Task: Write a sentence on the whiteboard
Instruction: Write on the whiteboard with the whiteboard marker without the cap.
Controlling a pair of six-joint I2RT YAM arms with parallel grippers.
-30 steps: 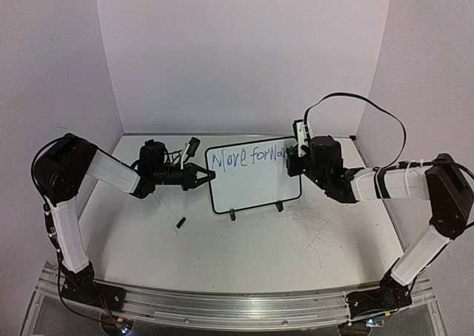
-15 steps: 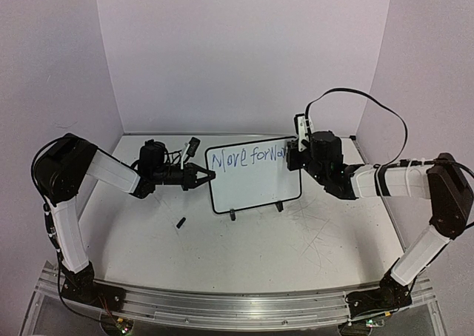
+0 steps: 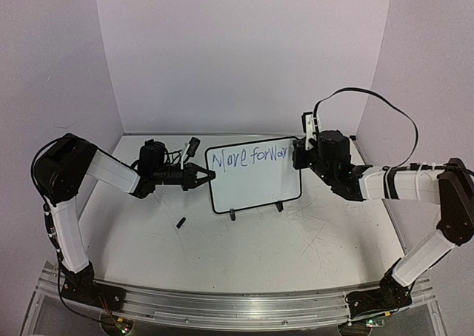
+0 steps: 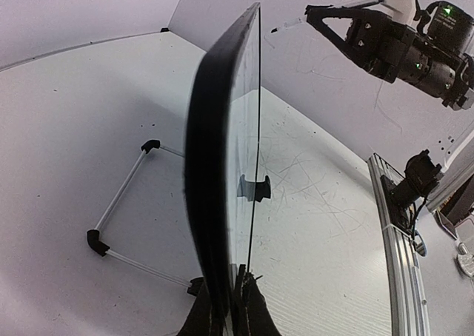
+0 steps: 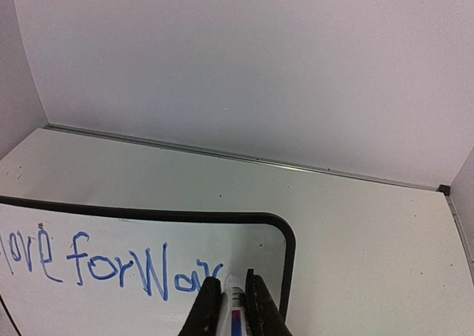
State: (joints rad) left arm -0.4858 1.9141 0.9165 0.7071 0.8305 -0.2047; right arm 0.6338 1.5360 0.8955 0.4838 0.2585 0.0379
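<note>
Overhead view: the whiteboard stands upright near the counter's far edge, midway across. The left end effector pinches its left edge, and the right end effector is at its top right corner.

Left wrist view: the board is seen edge-on, with its wire stand behind.

Right wrist view: the right end effector pinches a white marker. Its tip is at the end of the blue sentence, by "forWar".
</note>
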